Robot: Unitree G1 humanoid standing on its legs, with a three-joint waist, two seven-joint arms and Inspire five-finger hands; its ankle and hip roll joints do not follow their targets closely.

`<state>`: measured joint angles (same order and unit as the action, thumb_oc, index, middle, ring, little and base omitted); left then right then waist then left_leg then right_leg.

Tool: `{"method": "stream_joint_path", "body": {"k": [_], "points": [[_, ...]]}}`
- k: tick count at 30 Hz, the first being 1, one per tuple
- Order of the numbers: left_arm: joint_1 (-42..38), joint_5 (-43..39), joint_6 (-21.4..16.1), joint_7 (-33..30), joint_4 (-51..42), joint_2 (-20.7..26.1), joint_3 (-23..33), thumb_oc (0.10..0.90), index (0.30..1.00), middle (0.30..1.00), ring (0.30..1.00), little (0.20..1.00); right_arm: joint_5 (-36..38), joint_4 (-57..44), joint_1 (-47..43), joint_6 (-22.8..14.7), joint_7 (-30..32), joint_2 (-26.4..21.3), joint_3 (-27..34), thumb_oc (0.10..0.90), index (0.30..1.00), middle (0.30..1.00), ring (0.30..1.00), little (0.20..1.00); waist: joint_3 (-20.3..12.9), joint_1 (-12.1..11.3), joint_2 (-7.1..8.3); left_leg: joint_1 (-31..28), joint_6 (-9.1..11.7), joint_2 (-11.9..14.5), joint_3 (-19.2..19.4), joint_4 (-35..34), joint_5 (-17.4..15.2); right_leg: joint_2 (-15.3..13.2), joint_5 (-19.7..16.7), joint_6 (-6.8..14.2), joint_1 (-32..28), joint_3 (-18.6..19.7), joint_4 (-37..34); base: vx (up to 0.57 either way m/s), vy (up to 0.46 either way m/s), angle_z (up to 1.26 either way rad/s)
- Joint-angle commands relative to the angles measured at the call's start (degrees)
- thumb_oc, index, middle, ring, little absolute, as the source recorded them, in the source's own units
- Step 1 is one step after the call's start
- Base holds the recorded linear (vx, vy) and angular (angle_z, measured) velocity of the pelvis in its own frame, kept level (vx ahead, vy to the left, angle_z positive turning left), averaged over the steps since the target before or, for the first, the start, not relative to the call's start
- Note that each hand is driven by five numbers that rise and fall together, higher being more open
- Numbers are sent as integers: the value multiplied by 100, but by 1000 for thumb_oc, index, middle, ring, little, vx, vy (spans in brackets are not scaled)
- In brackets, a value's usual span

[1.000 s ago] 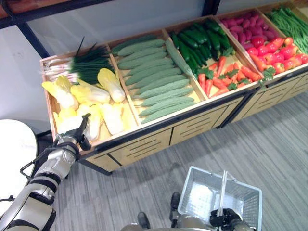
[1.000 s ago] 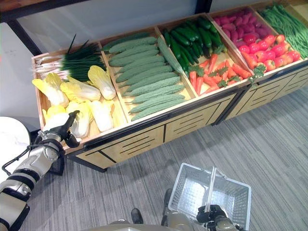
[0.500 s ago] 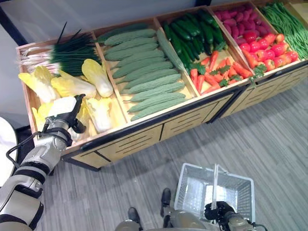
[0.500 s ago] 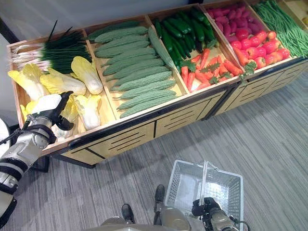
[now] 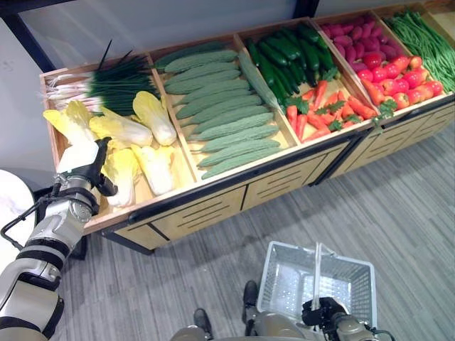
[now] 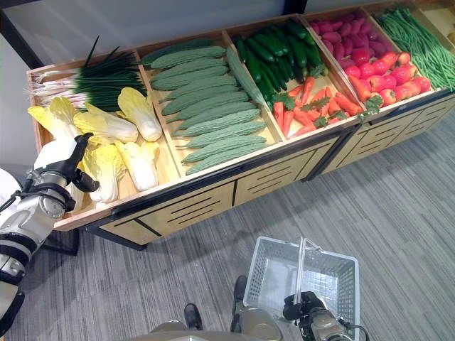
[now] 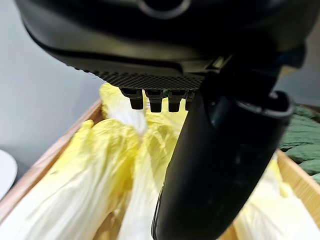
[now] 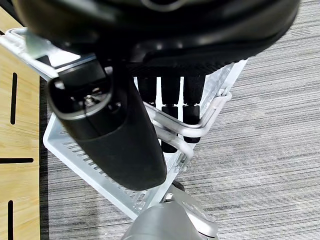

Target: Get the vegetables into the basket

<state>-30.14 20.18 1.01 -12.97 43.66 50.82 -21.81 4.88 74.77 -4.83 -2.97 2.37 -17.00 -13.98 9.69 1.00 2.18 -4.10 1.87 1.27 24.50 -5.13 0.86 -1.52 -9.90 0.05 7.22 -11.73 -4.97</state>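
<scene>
The left hand (image 5: 85, 167) sits over the near left corner of the cabbage bin on the bench (image 5: 213, 206), its fingers straight and loose in the wrist view, with nothing between them and the thumb. Whether the fingertips already touch a leaf is hard to judge from above. The right hand (image 8: 170, 107) has its fingers curled round the handle (image 5: 317, 273) of the white basket (image 5: 284, 273), which hangs low over the floor, well apart from the bin.

The nearest cabbage (image 5: 122, 174) lies just beside the left hand, among other cabbages in the same bin. Its long axis runs from the bench's front edge towards the back wall, yellow leafy end pointing away from the robot and pale stem end nearer.

The likely trouble is a grip on loose outer leaves instead of the firm body, so the head could slip or drag a neighbour along. The long carry across to the basket could also let a weakly held head drop on the floor.
</scene>
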Motion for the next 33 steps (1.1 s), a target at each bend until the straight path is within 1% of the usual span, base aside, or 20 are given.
{"method": "stream_joint_path", "body": {"k": [1,2,8,11,15,24,29,33], "points": [[-655,14,-63,-220,121,148,231,900,1000,1000,1000,1000,-245,349,222,88,-93,-155,-247,400,300,300,300,300,-133,3,-224,43,107,-15,-68,13,-387,-328,608,849,-434,-3,-3,0,0,0],[-740,1,-56,-220,337,103,157,900,1000,1000,1000,1000,-233,342,170,79,-90,-170,-277,400,300,300,300,300,-101,15,-206,116,112,-4,-52,13,-356,-317,585,847,-362,21,-3,-31,-15,-4],[-1115,-89,-79,-269,673,9,-110,900,1000,1000,1000,1000,-204,274,98,67,-46,-212,-355,400,300,300,300,300,-76,56,-144,448,123,35,-38,13,-252,-286,486,839,-23,57,-3,-26,-16,-8],[-1412,-147,-99,-340,962,31,-312,900,1000,1000,1000,1000,-189,242,49,47,-25,-245,-428,400,300,300,300,300,-86,89,-111,668,136,61,-25,13,-188,-267,432,834,195,83,-3,-10,-17,-4],[-1806,-231,-70,-341,1424,-63,-565,900,1000,1000,1000,1000,-115,162,-56,33,23,-248,-531,400,300,300,300,300,-45,146,-49,930,151,107,-4,13,-112,-251,362,830,457,126,-3,2,-8,-1],[-2087,-365,-67,-77,2062,-230,-820,900,1000,1000,1000,1000,-54,135,-151,18,0,-230,-666,400,300,300,300,300,34,168,-18,1006,168,134,27,13,-87,-229,355,806,560,162,-3,5,-2,-1],[-2061,-395,-97,-17,2083,-294,-834,900,1000,1000,1000,1000,-45,114,-154,-4,-16,-211,-701,400,300,300,300,300,18,184,-11,1030,174,135,54,13,-85,-216,345,803,605,183,-3,8,-1,-2],[-2037,-364,-151,-65,1892,-319,-885,900,1000,1000,1000,1000,-62,108,-144,-30,-19,-203,-723,400,300,300,300,300,-5,177,-13,1020,173,133,57,13,-97,-219,357,794,594,187,-3,0,0,0]]}}
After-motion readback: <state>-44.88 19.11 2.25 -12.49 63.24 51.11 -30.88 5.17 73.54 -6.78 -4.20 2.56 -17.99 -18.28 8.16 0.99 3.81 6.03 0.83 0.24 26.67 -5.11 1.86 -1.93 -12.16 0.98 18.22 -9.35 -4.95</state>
